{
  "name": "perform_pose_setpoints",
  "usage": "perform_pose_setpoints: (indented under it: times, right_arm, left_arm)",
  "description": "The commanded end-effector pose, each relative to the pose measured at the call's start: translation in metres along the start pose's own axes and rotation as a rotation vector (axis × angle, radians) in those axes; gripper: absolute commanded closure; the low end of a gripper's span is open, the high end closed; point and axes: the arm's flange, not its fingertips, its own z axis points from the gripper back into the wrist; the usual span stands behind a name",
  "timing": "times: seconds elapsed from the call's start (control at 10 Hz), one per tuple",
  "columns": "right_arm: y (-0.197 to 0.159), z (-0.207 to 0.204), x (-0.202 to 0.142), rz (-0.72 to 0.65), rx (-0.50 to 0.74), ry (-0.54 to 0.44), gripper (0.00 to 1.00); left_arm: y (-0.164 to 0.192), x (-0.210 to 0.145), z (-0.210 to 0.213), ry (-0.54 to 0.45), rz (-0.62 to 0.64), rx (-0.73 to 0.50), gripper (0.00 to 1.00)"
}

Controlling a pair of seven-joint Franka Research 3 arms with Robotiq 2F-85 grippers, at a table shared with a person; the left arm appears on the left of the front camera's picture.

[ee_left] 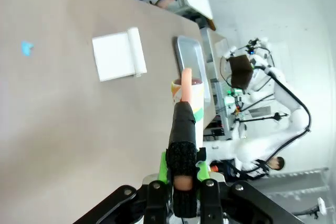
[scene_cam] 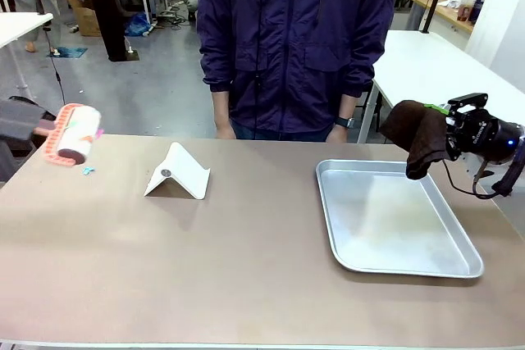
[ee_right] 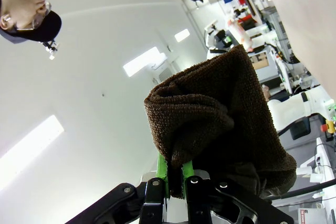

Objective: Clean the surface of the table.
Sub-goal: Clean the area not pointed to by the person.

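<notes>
Surface (scene_cam: 123, 268): taupe, under tray (scene_cam: 326, 206), runs left of it.
L jaws: clamped on lint roller (scene_cam: 72, 143) handle, far left of tray.
R jaws: clamped on brown cloth (scene_cam: 418, 138), above tray's far edge.

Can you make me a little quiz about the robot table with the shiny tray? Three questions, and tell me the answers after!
1. True or false: a cup stands in the metal tray on the table.
2. What do the right arm's fingers hold? A) a sponge B) a brown cloth C) a bottle
3. Fill the gap: the left arm's fingers grip the handle of a lint ____.

Key: 1 false, the tray is empty. 2 B. 3 roller.
</notes>
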Motion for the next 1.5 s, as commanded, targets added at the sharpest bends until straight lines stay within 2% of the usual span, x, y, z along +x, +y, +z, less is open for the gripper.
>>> perform_pose_setpoints:
  times: [0.0, 0.2, 0.3, 0.5, 0.6, 1.1, 1.4]
  right_arm:
    - [0.005, -0.006, -0.001, 0.013, 0.013, -0.009, 0.88]
    - [0.005, -0.006, -0.001, 0.013, 0.013, -0.009, 0.88]
    - [0.005, -0.006, -0.001, 0.013, 0.013, -0.009, 0.88]
    - [0.005, -0.006, -0.001, 0.013, 0.013, -0.009, 0.88]
    - [0.005, -0.006, -0.001, 0.013, 0.013, -0.009, 0.88]
    - [0.005, -0.006, -0.001, 0.013, 0.013, -0.009, 0.88]
    - [0.005, -0.006, -0.001, 0.013, 0.013, -0.009, 0.88]
  left_arm:
    - [0.016, -0.029, 0.025, -0.003, 0.030, -0.032, 0.78]
    - [0.045, -0.068, 0.053, -0.091, 0.070, -0.085, 0.78]
    - [0.059, -0.081, 0.062, -0.101, 0.082, -0.138, 0.78]
    - [0.072, -0.098, 0.072, -0.178, 0.108, -0.142, 0.78]
    - [0.062, -0.090, 0.066, -0.118, 0.113, -0.103, 0.78]
    - [0.068, -0.090, 0.065, -0.117, 0.110, -0.106, 0.78]
    - [0.077, -0.039, 0.077, -0.142, 0.170, -0.088, 0.78]
